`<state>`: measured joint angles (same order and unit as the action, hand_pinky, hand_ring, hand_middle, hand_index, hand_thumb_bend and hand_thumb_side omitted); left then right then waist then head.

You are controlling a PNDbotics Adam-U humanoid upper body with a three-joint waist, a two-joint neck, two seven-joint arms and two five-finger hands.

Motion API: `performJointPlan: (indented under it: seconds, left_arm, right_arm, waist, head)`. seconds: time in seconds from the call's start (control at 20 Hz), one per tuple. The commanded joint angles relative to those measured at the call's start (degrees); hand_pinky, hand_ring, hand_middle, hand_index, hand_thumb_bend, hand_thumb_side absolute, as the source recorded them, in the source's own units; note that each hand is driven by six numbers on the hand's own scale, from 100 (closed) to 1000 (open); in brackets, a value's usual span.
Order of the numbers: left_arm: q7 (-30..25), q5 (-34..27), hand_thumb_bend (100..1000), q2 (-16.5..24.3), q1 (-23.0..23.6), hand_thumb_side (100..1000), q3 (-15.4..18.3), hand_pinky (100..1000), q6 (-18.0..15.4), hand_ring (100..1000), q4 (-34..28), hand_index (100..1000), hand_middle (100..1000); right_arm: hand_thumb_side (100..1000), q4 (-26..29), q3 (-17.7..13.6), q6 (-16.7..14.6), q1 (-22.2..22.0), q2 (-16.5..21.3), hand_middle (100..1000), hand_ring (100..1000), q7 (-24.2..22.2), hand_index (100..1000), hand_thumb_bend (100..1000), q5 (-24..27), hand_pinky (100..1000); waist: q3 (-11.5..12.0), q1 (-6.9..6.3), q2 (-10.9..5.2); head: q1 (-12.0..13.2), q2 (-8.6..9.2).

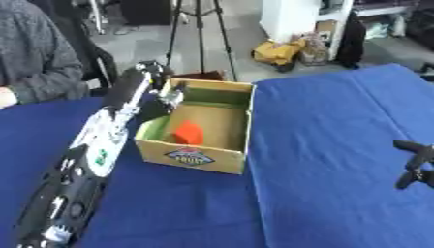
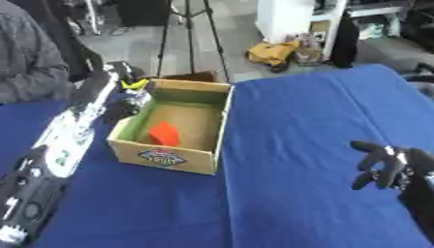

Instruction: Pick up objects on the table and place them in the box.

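Note:
An open cardboard box [image 1: 240,127] with a printed label on its front stands on the blue table [image 1: 339,145], left of centre. An orange-red object [image 1: 188,133] lies on its floor, and something green [image 1: 152,128] shows along its inner left wall. My left arm runs up from the lower left corner, and my left hand [image 2: 135,100] hangs at the box's far left corner, over the rim. A small yellow thing [image 2: 133,84] shows right at that hand; whether it is held I cannot tell. My right hand [image 2: 379,166] hovers open near the right edge, away from the box.
A person in a grey sleeve [image 1: 34,58] sits at the table's far left edge. Beyond the table stand a tripod [image 1: 200,34], a yellow bag [image 1: 278,51] on the floor and a white cabinet [image 1: 292,17]. Blue cloth stretches right of the box.

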<state>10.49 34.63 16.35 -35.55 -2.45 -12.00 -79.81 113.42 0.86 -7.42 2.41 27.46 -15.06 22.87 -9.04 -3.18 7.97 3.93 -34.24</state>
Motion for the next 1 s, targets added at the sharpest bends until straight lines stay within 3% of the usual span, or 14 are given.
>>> performJointPlan:
  seconds: [0.05,0.2,0.45,0.75,1.0]
  left_arm:
    - [1.6,-21.1,258,4.1,4.3,919,0.5,532,2.1,571,-15.0,741,593]
    - [3.6,-32.3,223,4.0,12.7,996,4.9,517,4.5,563,-22.0,731,585]
    - [8.5,-36.6,189,1.9,22.4,1000,9.1,508,5.2,559,-24.5,728,581]
    - [10.8,-37.3,195,-1.3,27.1,1000,10.2,502,4.6,553,-24.3,727,576]
    - [10.8,-37.9,201,-3.1,28.0,1000,10.1,502,3.6,551,-23.8,726,573]
  right_arm:
    - [840,1.2,-1.0,0.2,0.0,0.7,556,917,0.7,449,100,0.1,529]
    - [844,1.2,-1.4,0.3,-0.4,0.6,555,917,1.1,449,100,-0.2,529]
    - [852,1.2,-1.7,0.6,-1.1,0.3,555,918,1.7,449,100,-0.8,529]
    - [860,1.2,-1.6,1.1,-1.4,-0.3,556,921,1.8,449,100,-1.5,532]
    - [861,1.2,-1.6,1.0,-1.4,-0.6,556,921,1.8,449,100,-1.6,533]
  waist:
    - [0.6,0.36,-1.04]
    - [2.3,0.39,-1.06]
    - [3.9,0.27,-1.22]
    - [5.0,0.46,-1.16]
    - [5.2,0.7,-1.0]
  head:
    - [-0.7,-0.32]
    - [-1.8,-0.59]
    - [-2.4,-1.57]
    - [-2.5,-2.63]
    - [-2.7,-2.64]
